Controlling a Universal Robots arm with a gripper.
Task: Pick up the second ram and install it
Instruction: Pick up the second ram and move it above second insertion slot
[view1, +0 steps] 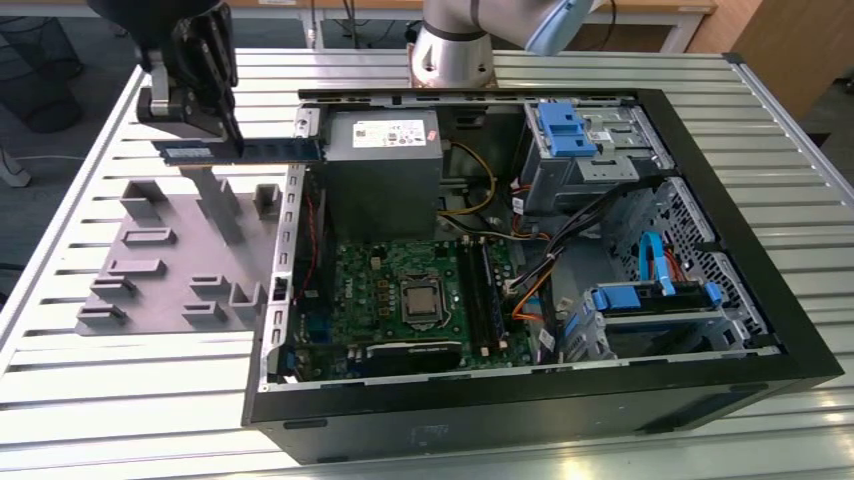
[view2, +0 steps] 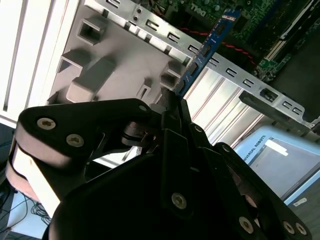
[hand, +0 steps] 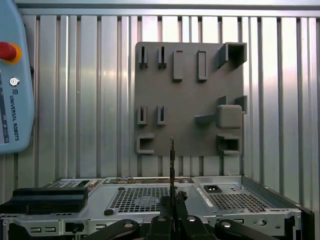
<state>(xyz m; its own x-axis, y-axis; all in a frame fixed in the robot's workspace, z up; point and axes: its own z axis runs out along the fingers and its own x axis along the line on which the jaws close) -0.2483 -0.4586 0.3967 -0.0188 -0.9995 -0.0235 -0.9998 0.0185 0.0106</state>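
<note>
Second ram held over the grey plate

Second ram is level in the air, pinched by the tool. It sits above the grey holder plate, beside the open computer case. A slatted metal surface carries both. The tool points down, and the arm's silver joint is behind the case.

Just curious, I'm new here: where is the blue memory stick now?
The second ram is held by the end effector at the exterior view's left, above the grey tray and beside the open computer case.
</note>
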